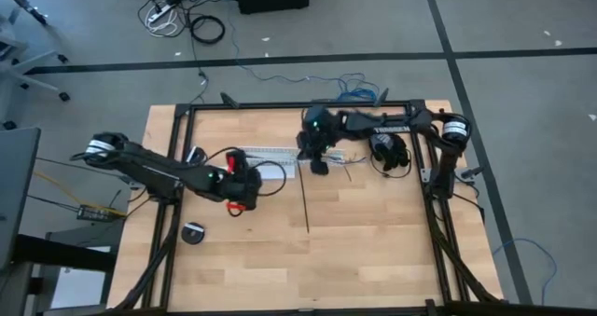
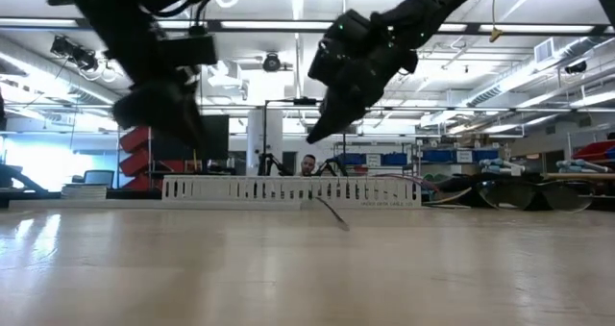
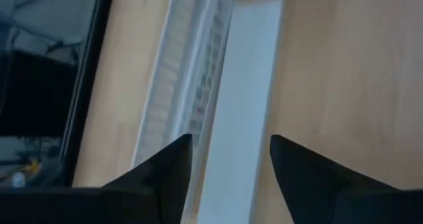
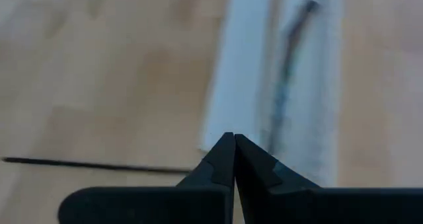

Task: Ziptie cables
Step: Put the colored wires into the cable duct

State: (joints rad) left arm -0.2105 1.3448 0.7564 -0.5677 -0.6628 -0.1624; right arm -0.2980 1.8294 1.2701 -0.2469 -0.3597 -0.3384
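Note:
The long white slotted channel [image 1: 276, 154] lies across the far middle of the table, with a flat white strip [image 3: 239, 112] alongside it. Thin cables [image 4: 289, 52] run along inside the channel, and a few wire ends [image 1: 353, 163] lie by its right end. The ziptie [image 1: 306, 202], a thin straight black strip, lies flat on the wood, running from the channel toward the near edge. My left gripper [image 1: 254, 180] hovers open above the channel's left part, nothing between its fingers [image 3: 173, 168]. My right gripper [image 1: 318, 167] hangs shut and empty above the table [image 2: 312, 137], near the ziptie's far end [image 4: 99, 164].
A pair of dark glasses lies at the far right beside the right arm. A small black round object [image 1: 193, 233] sits near the left edge. A black frame [image 1: 280, 106] borders the table. Bare wood [image 1: 373, 241] fills the near half.

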